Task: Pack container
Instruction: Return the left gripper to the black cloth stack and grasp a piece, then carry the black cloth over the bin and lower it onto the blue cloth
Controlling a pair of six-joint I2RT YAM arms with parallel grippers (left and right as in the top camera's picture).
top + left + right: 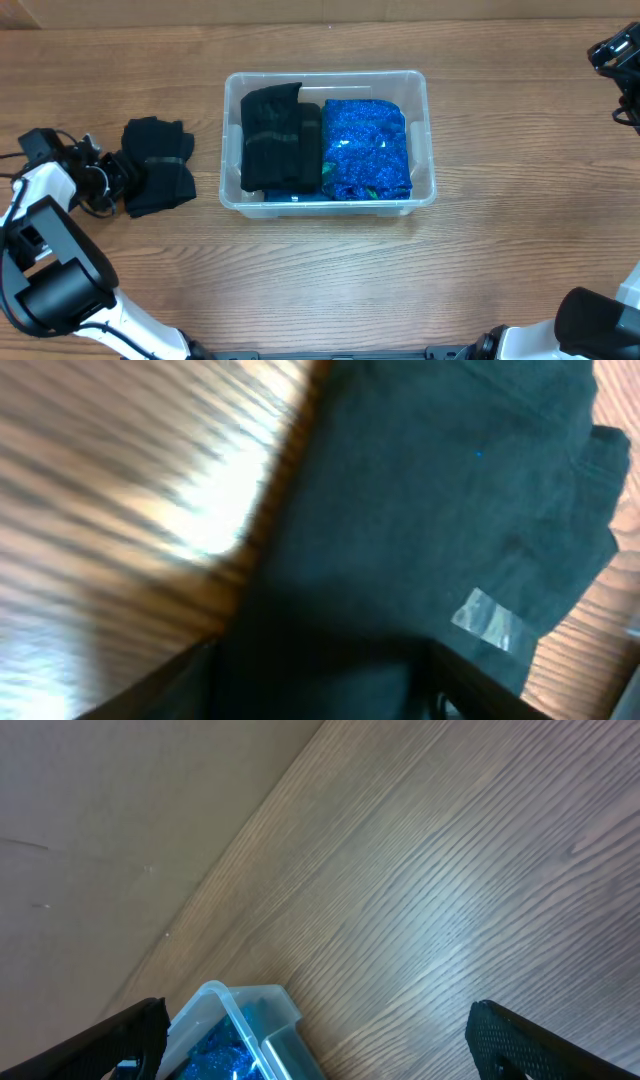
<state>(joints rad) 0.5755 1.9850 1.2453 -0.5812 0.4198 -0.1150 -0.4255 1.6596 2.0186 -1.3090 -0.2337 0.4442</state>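
the wooden worktop (330, 280) carries the clear container (428, 140) near its centre. inside it a black folded garment (275, 140) sits at 9 o'clock and touches a sparkly blue garment (365, 150) at 3 o'clock. a loose black garment (160, 170) lies on the worktop at 9 o'clock from the container. the left claw (110, 175) is against its 9 o'clock edge, and its grip cannot be told through the blur. the right claw (315, 1015) hangs released at 2 o'clock.

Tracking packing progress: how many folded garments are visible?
3: a black garment and a sparkly blue garment side by side in the container; a second black garment on the table left of it. More may hide underneath.
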